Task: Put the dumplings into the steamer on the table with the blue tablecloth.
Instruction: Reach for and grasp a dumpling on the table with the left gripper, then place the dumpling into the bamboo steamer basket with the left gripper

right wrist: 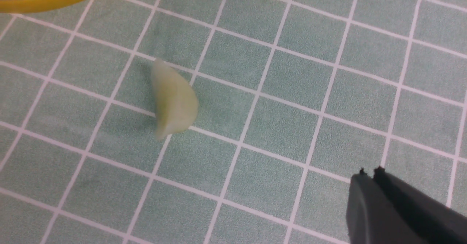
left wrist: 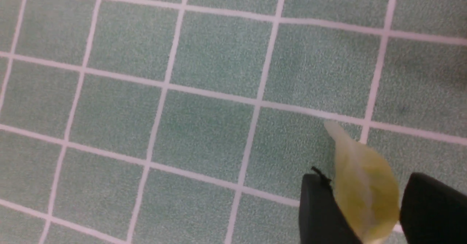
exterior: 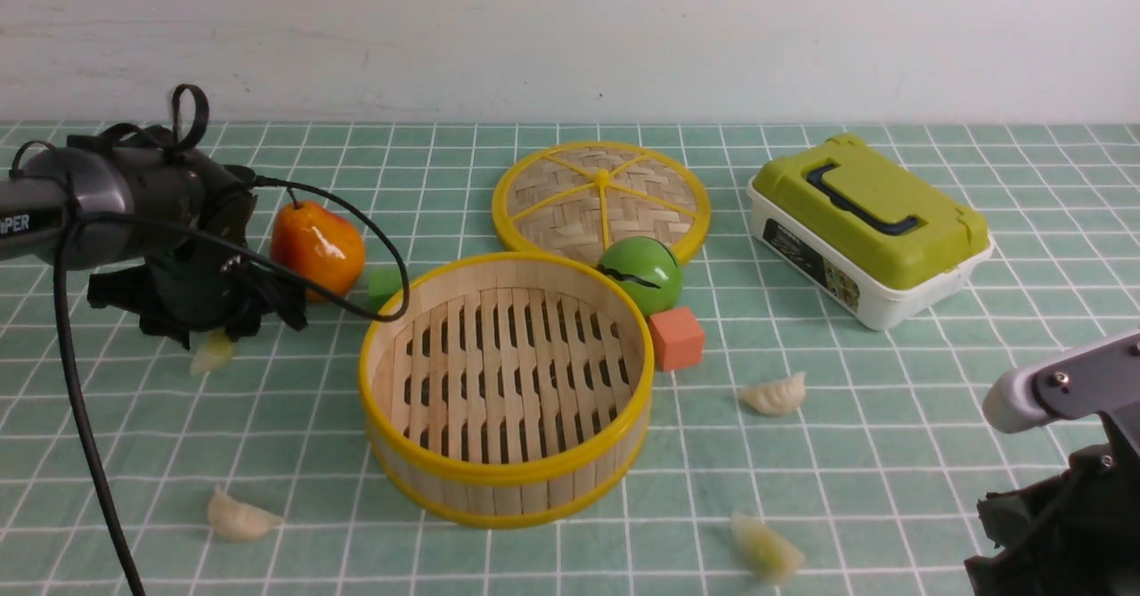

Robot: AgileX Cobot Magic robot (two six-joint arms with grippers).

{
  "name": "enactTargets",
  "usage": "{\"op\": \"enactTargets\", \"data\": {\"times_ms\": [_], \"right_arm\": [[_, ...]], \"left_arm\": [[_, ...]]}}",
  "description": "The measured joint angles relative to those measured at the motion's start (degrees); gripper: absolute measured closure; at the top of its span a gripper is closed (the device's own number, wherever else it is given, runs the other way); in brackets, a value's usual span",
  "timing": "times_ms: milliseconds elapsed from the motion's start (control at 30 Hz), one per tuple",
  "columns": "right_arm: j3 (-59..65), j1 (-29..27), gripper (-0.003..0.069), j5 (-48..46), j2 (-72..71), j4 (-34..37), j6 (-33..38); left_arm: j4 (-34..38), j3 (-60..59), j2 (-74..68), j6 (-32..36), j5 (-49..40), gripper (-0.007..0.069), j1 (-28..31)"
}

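The steamer (exterior: 499,473) stands empty in the middle of the table with the blue tablecloth (exterior: 891,418). My left gripper (exterior: 212,324) hovers low at the left. Its jaws stand apart around a blurred dumpling (left wrist: 365,189), which touches one finger (left wrist: 317,207), with a gap to the other. In the front view that dumpling (exterior: 212,353) is just under the fingers, at the cloth. More dumplings (exterior: 775,395) lie at front left (exterior: 239,516), right of the steamer and front right (exterior: 764,547). My right gripper (right wrist: 369,171) is shut and empty, apart from the front-right dumpling (right wrist: 174,101).
Behind the steamer lie its flat woven lid (exterior: 601,195), a green ball (exterior: 641,273) and an orange cube (exterior: 676,338). An orange-red pear (exterior: 318,247) and a small green cube (exterior: 383,286) sit beside the left arm. A green-lidded box (exterior: 868,226) stands back right.
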State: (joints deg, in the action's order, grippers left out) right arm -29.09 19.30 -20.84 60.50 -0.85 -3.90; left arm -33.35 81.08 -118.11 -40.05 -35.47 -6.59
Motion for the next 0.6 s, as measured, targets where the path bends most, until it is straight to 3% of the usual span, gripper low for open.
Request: {"op": "enactTargets", "data": {"times_ms": [133, 400, 500, 600], "right_arm": [[0.0, 0.0, 0.0634, 0.0, 0.0, 0.0, 0.0], [-0.1, 0.0, 0.0624, 0.0, 0.0, 0.0, 0.0], [-0.1, 0.0, 0.0619, 0.0, 0.0, 0.0, 0.0], [-0.1, 0.0, 0.0618, 0.2, 0.0, 0.0, 0.0]], "left_arm": [[0.0, 0.0, -0.6, -0.2, 0.1, 0.0438, 0.0], [3.6, 0.0, 2.8, -0.1, -0.3, 0.0440, 0.0], [9.8, 0.0, 8.0, 2.4, 1.0, 0.0440, 0.0], [20.7, 0.0, 13.5, 9.3, 2.1, 0.0440, -0.4]]}}
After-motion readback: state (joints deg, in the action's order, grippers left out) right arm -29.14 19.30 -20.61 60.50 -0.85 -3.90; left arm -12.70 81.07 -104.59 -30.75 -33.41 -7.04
